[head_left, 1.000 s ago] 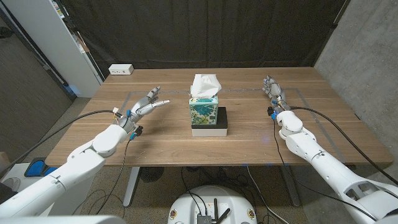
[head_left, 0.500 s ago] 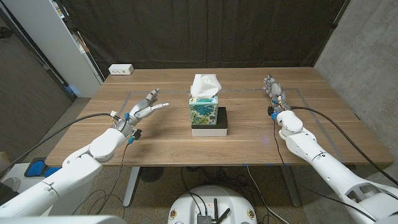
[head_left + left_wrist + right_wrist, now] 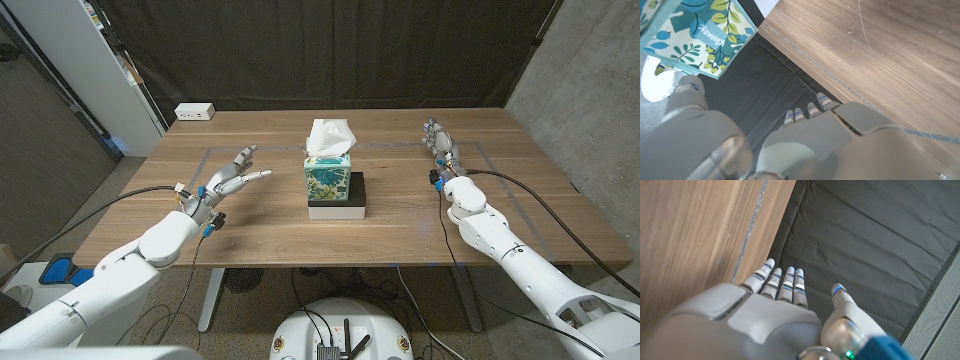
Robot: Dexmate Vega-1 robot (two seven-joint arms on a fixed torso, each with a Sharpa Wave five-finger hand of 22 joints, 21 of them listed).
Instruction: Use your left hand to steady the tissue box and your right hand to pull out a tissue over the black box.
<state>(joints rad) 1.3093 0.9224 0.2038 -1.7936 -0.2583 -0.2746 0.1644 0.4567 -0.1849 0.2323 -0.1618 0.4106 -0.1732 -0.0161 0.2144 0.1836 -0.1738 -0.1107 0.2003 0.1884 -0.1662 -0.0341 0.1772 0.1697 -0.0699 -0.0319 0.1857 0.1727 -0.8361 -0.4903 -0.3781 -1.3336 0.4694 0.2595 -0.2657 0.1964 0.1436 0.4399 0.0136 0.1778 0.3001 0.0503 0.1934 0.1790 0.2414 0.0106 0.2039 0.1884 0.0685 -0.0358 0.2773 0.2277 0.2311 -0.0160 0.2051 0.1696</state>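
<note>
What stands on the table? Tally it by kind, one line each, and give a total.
Tissue box, a tissue sticking out of its top: 1
Black box on a white base under it: 1
White power strip at the far left corner: 1
Total: 3

Teal leaf-patterned tissue box point(image 3: 327, 181) — base point(image 3: 337, 206) seemingly black-and-white.

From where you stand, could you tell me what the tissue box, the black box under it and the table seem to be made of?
Tissue box: probably printed cardboard, matte, with a teal leaf pattern and crisp folded edges; a soft white tissue sticks out of its top.
Black box: dark and matte, likely plastic or foam; I cannot tell which.
Table: wood or wood veneer, with brown grain streaks and a low sheen.
</note>
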